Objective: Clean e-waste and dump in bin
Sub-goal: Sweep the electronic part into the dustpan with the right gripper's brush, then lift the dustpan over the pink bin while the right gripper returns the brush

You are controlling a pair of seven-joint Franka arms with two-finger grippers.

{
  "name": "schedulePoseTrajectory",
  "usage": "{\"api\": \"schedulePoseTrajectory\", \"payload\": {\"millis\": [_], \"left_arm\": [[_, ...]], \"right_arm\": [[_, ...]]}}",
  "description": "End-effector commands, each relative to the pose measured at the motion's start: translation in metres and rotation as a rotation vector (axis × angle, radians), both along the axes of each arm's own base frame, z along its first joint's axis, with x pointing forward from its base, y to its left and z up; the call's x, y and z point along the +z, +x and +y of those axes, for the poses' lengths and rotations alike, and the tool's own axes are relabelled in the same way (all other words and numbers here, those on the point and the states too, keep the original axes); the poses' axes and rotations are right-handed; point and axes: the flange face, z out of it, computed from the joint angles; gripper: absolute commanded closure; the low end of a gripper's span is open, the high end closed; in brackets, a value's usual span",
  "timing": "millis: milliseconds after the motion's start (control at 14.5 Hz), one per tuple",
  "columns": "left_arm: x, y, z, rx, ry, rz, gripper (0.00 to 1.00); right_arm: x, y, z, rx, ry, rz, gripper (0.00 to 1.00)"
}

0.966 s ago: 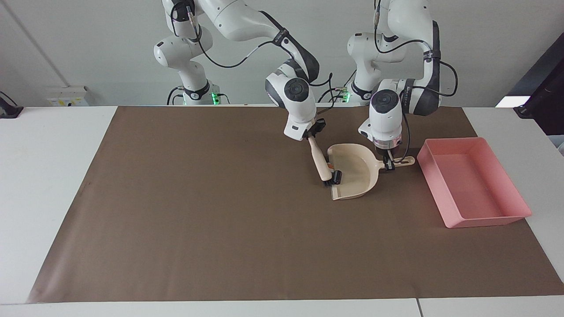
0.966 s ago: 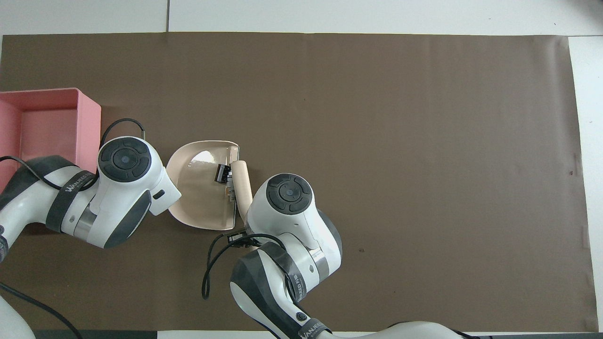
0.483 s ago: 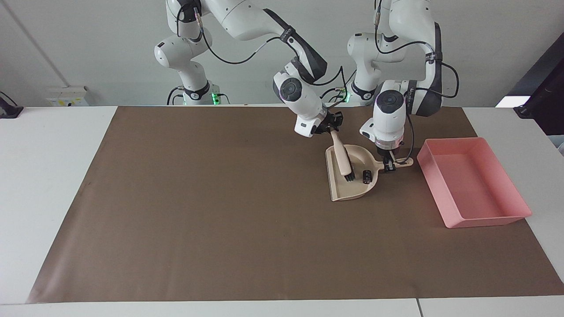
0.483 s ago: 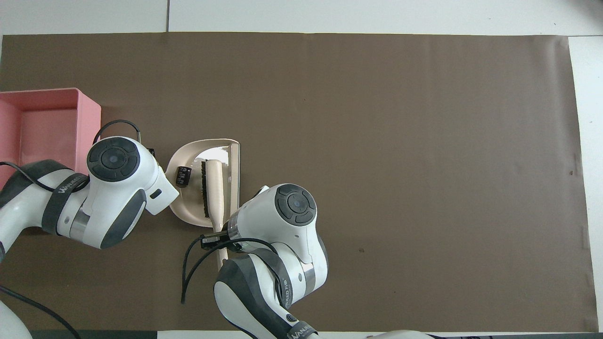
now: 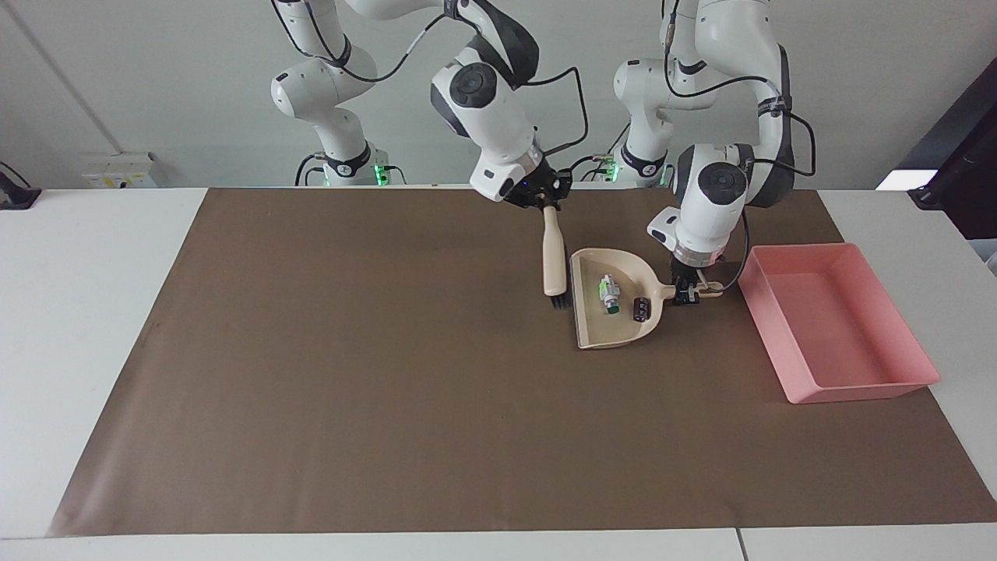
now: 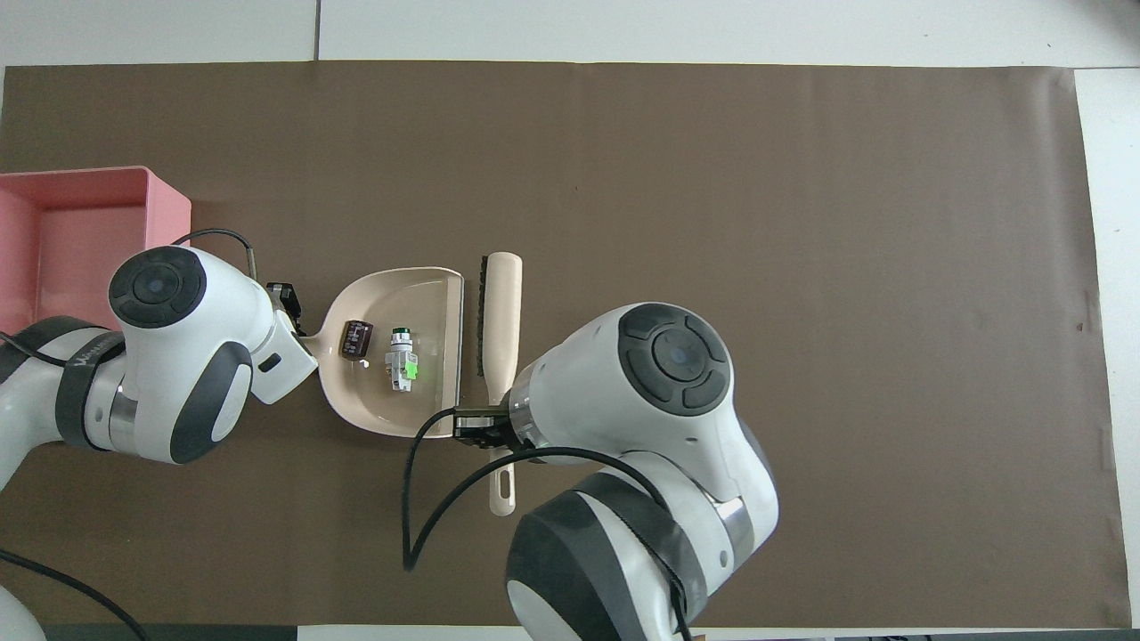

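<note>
Now brush (image 5: 554,257) out of dustpan (image 5: 592,331), both e-waste pieces (image 5: 609,294) inside (jaws clenched on handles).

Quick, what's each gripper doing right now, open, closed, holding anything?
Left gripper: shut on the dustpan handle.
Right gripper: shut on the brush handle, brush hanging beside the dustpan's open edge.

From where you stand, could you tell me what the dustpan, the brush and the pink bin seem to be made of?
Dustpan: probably smooth cream plastic; its floor shows a glossy highlight in the overhead view.
Brush: cream handle of the same look, likely plastic, though painted wood is possible; dark bristles at its lower end.
Pink bin: likely moulded plastic; thin sloped walls, even colour, soft sheen.
</note>
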Motion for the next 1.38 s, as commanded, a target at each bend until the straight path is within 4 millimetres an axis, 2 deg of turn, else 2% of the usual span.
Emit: {"api": "schedulePoseTrajectory", "payload": {"millis": [0, 138, 276, 414, 552, 690, 828, 966, 1034, 1103, 1172, 1310], "left_arm": [[0.024, 0.014, 0.018, -0.014, -0.071, -0.031, 1.00], [0.049, 0.027, 0.038, 0.005, -0.076, -0.057, 1.00], [0.086, 0.046, 0.061, 0.031, -0.073, -0.066, 1.00], [0.118, 0.065, 0.108, 0.069, -0.069, -0.069, 1.00], [0.134, 0.082, 0.154, 0.119, -0.065, -0.050, 1.00], [0.149, 0.090, 0.191, 0.165, -0.065, -0.065, 1.00], [0.156, 0.091, 0.230, 0.196, -0.061, -0.067, 1.00], [0.162, 0.100, 0.266, 0.199, -0.053, -0.083, 1.00], [0.161, 0.105, 0.285, 0.197, -0.037, -0.085, 1.00], [0.157, 0.106, 0.302, 0.180, -0.014, -0.083, 1.00], [0.153, 0.104, 0.319, 0.161, 0.058, -0.071, 1.00], [0.158, 0.108, 0.336, 0.114, 0.212, -0.106, 1.00]], "right_arm": [[0.015, 0.017, -0.094, -0.068, -0.131, 0.048, 1.00], [0.011, 0.027, -0.148, -0.043, -0.235, 0.088, 1.00], [0.005, 0.037, -0.203, -0.044, -0.308, 0.116, 1.00], [-0.012, 0.042, -0.263, -0.002, -0.324, 0.123, 1.00], [-0.040, 0.041, -0.308, 0.074, -0.362, 0.128, 1.00], [-0.057, 0.043, -0.355, 0.076, -0.358, 0.101, 1.00], [-0.065, 0.043, -0.384, 0.081, -0.340, 0.088, 1.00], [-0.081, 0.038, -0.398, 0.090, -0.337, 0.075, 1.00], [-0.089, 0.034, -0.404, 0.092, -0.334, 0.065, 1.00], [-0.098, 0.033, -0.419, 0.062, -0.336, 0.042, 0.99], [-0.106, 0.031, -0.432, 0.038, -0.337, 0.024, 1.00], [-0.116, 0.028, -0.436, 0.073, -0.355, 0.030, 1.00]]}}
